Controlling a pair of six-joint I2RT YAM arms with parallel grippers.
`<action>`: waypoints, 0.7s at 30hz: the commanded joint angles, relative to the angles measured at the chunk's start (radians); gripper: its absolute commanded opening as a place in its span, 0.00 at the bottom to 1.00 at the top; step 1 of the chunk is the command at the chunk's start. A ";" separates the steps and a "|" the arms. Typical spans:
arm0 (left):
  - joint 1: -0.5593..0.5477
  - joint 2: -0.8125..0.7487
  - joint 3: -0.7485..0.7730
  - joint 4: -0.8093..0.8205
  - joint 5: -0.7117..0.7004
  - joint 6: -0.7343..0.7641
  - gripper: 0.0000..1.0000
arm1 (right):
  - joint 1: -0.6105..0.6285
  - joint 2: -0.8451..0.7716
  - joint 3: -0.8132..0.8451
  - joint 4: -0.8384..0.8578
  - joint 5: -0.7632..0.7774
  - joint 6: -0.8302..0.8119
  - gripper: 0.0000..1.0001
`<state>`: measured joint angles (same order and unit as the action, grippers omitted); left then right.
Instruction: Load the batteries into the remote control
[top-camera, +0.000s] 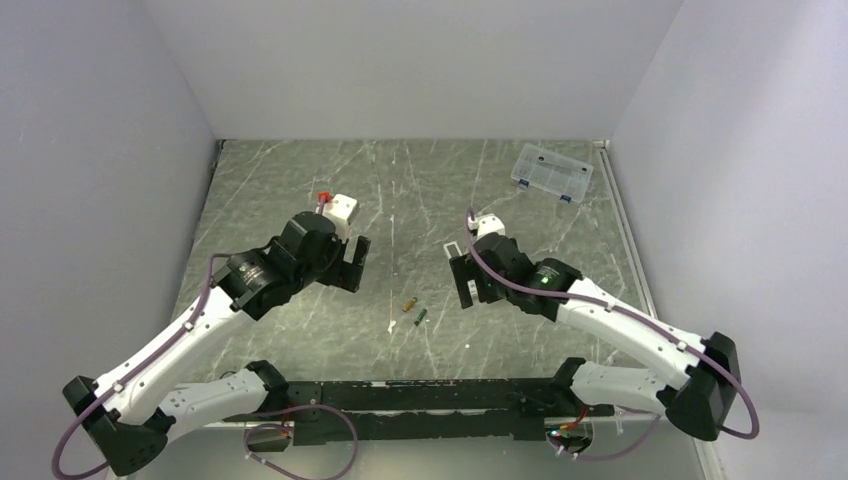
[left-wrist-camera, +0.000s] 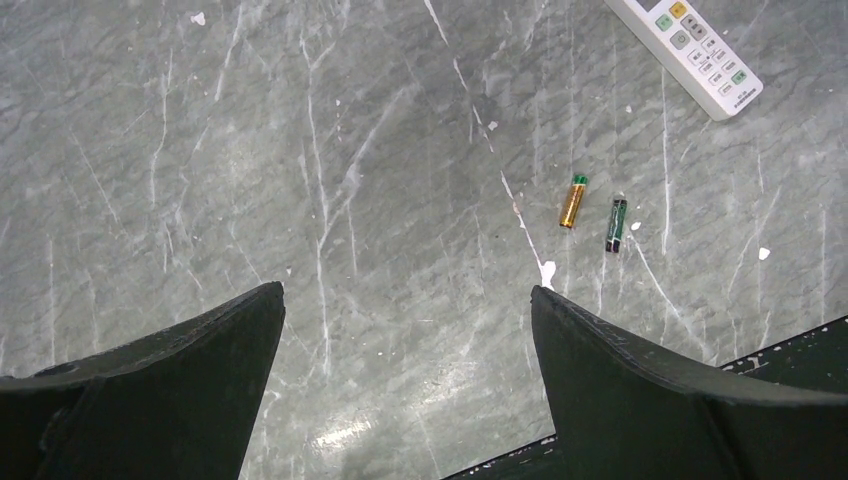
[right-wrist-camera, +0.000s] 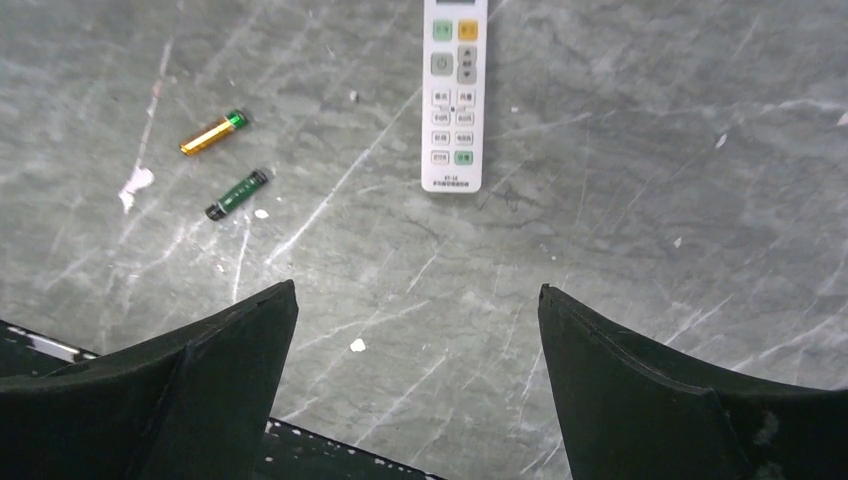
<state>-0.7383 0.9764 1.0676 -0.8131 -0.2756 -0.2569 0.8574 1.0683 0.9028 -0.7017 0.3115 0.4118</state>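
Batteries (right-wrist-camera: 214, 133), one gold and one green, lie loose side by side on the worktop (right-wrist-camera: 650, 150) near the buttons-up remote control (right-wrist-camera: 453, 100), so loading has not begun, with the left pincer (left-wrist-camera: 407, 292) and right pincer (right-wrist-camera: 417, 288) both released and empty.

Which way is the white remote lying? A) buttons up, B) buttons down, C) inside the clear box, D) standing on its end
A: the remote control lies flat with its green, orange and grey buttons showing on top, in the right wrist view.
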 joint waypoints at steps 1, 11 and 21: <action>0.002 -0.026 0.000 0.030 0.009 0.005 0.99 | -0.002 0.059 -0.024 0.044 -0.026 0.024 0.92; 0.002 -0.034 -0.002 0.030 0.024 0.010 0.99 | -0.021 0.200 -0.038 0.130 -0.040 0.032 0.87; 0.002 -0.037 -0.004 0.029 0.033 0.013 0.99 | -0.104 0.313 -0.026 0.221 -0.106 0.005 0.81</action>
<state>-0.7383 0.9634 1.0664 -0.8127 -0.2588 -0.2527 0.7795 1.3499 0.8627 -0.5533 0.2409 0.4271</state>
